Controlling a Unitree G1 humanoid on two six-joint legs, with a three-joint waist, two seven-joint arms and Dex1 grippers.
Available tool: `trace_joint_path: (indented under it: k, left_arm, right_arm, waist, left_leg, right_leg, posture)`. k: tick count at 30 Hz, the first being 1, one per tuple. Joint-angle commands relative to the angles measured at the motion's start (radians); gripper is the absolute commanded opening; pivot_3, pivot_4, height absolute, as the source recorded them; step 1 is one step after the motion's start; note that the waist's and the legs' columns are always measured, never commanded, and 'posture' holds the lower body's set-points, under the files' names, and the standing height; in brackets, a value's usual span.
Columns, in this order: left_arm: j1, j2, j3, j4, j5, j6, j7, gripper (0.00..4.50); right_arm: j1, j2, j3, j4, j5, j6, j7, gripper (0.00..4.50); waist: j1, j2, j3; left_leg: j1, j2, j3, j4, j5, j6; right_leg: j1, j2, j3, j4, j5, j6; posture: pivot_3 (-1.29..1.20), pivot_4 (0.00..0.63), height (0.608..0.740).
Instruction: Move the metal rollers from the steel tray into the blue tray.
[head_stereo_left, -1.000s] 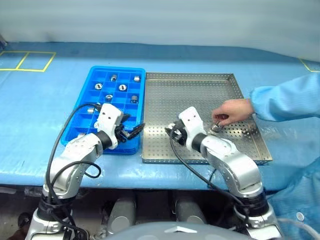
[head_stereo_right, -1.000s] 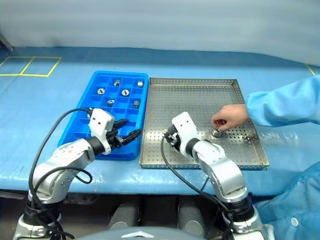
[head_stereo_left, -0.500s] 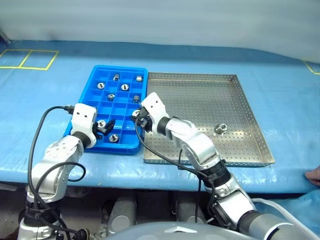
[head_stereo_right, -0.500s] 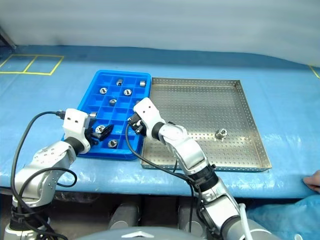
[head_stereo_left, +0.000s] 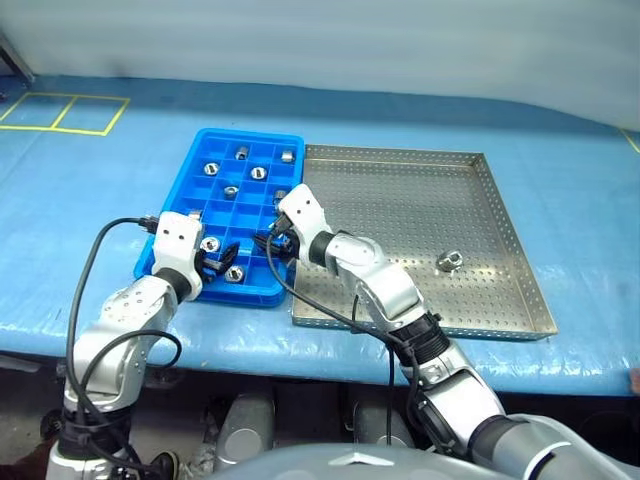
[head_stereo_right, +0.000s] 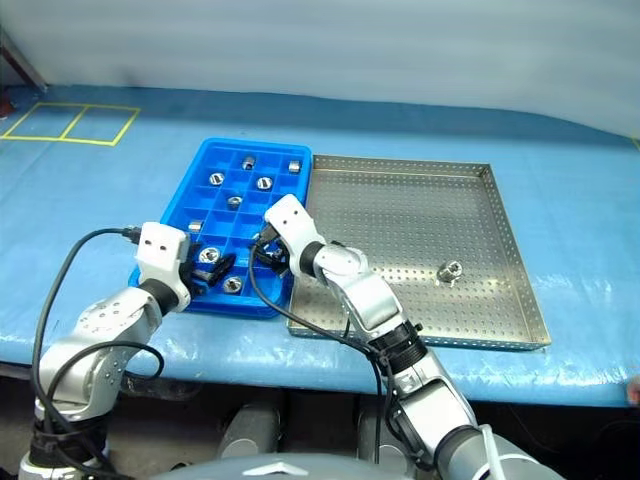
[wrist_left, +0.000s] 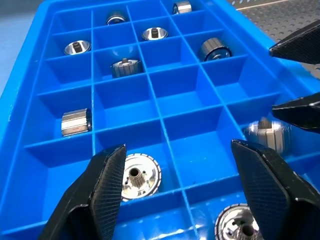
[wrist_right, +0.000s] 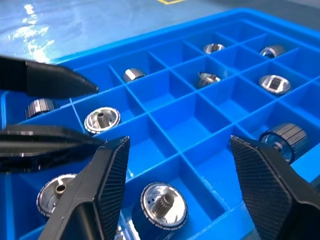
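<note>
The blue tray (head_stereo_left: 250, 136) lies left of the steel tray (head_stereo_left: 400, 200). Several metal rollers (wrist_left: 141, 178) sit in its compartments. One roller (head_stereo_left: 448, 262) stands alone on the steel tray's perforated floor, right of centre. My left gripper (head_stereo_left: 225, 258) hangs open over the blue tray's near rows with nothing between its fingers. My right gripper (head_stereo_left: 266, 243) is open too, over the tray's near right corner and facing the left one. A roller (wrist_right: 164, 205) lies in the compartment just below it, apart from the fingers (wrist_right: 107, 185).
Both trays rest on a blue-covered table whose front edge runs close below them. Yellow tape squares (head_stereo_left: 65, 112) mark the cover at the far left. A white wall closes the back.
The right gripper swung left from the steel tray to over the blue tray and now stands open. A person's hand that set a roller in the steel tray has withdrawn. The left gripper shifted left.
</note>
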Motion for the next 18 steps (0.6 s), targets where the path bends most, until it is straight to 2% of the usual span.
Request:
trace_joint_path:
  k: [1,4,6,11,18]
  left_arm:
    - [-0.065,-0.048,-0.058,-0.011,-0.003,-0.037,-0.008,3.64]
    - [-0.122,-0.103,-0.102,0.013,-0.012,-0.07,-0.024,3.64]
    - [-0.18,-0.134,-0.167,0.054,-0.006,-0.102,-0.063,3.64]
    - [-0.3,-0.187,-0.283,0.175,0.014,-0.178,-0.151,3.64]
    - [-0.456,-0.266,-0.432,0.407,0.095,-0.308,-0.252,3.64]
  right_arm:
    - [0.044,-0.031,-0.082,-0.188,-0.003,-0.012,-0.05,3.32]
    - [0.104,-0.077,-0.126,-0.284,-0.056,0.021,-0.124,3.32]
    - [0.166,-0.151,-0.152,-0.36,-0.138,0.082,-0.183,3.32]
    - [0.278,-0.263,-0.184,-0.478,-0.21,0.212,-0.214,3.32]
    - [0.377,-0.295,-0.227,-0.557,-0.275,0.33,-0.271,3.32]
  waist:
    - [0.011,0.0,0.0]
    - [0.011,0.0,0.0]
    - [0.012,0.0,0.0]
    - [-0.01,0.0,0.0]
    - [-0.065,0.0,0.0]
  left_leg:
    - [0.0,0.0,0.0,0.0,0.0,0.0]
    - [0.0,-0.001,0.0,0.001,0.0,0.0]
    - [-0.001,-0.001,0.0,0.002,0.0,0.0]
    - [-0.001,-0.002,0.001,0.002,0.0,0.0]
    - [-0.001,-0.002,0.001,0.003,0.0,0.0]
  right_leg:
    - [0.0,0.0,0.0,0.0,0.0,0.0]
    - [0.001,-0.001,0.0,-0.001,0.0,0.0]
    - [0.001,-0.001,0.0,-0.001,0.0,0.0]
    - [0.0,-0.002,0.001,-0.001,0.0,0.001]
    - [0.001,-0.001,0.002,-0.001,0.001,0.002]
  posture:
    - [0.2,0.15,0.74]
    - [0.17,0.15,0.74]
    - [0.14,0.15,0.74]
    - [0.07,0.15,0.74]
    - [-0.04,0.15,0.74]
